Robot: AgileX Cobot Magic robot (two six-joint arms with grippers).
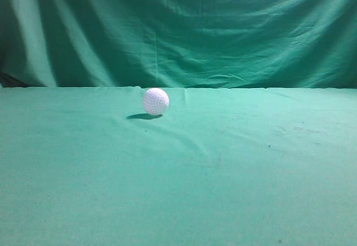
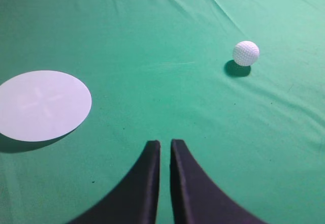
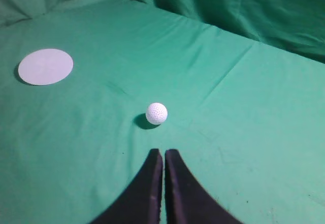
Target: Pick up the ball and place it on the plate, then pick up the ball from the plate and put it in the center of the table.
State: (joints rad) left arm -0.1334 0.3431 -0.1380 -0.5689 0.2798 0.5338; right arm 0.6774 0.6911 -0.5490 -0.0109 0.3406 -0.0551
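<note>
The white dimpled ball point(image 1: 155, 101) rests on the green cloth table point(image 1: 223, 173), left of centre and towards the back. It also shows in the left wrist view point(image 2: 246, 53) and in the right wrist view point(image 3: 156, 113). The plate is a flat white disc point(image 2: 43, 105) on the cloth, also in the right wrist view point(image 3: 45, 66); it is outside the exterior view. My left gripper point(image 2: 165, 144) is shut and empty, well short of the ball. My right gripper point(image 3: 164, 153) is shut and empty, well short of the ball. Neither gripper shows in the exterior view.
A darker green cloth backdrop point(image 1: 178, 28) hangs behind the table's far edge. Its folds also show at the top of the right wrist view point(image 3: 244, 5). The table cloth has slight wrinkles.
</note>
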